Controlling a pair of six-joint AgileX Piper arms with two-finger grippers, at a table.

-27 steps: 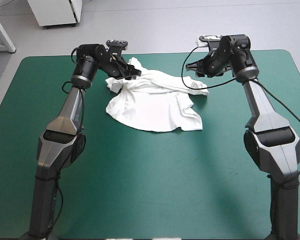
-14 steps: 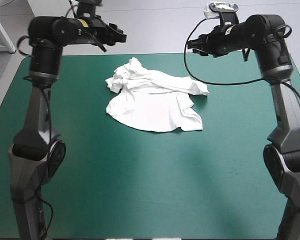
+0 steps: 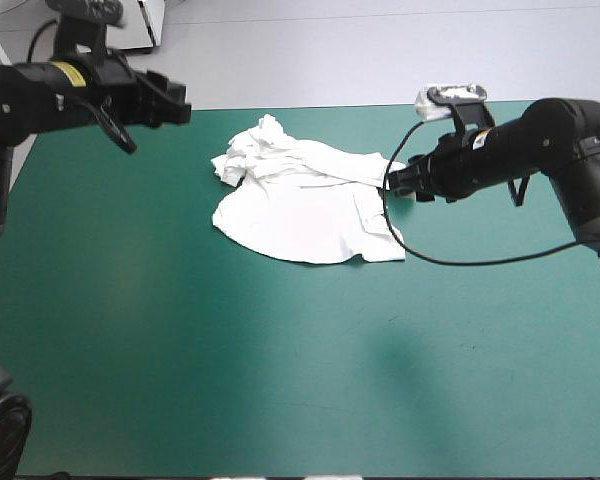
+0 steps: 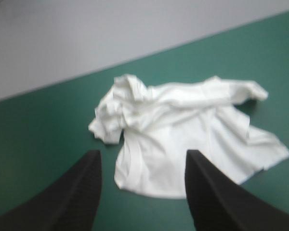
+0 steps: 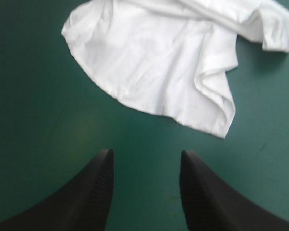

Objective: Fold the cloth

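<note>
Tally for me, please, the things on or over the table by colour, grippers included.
White: 1, the T-shirt
Black: 2, the left gripper and the right gripper, both open
Teal-green: 1, the table cover
Total: 4

Your high view looks down over the whole table [image 3: 280, 360]; both raised wrist views face the T-shirt [image 3: 305, 205] from opposite sides, sharing it
</note>
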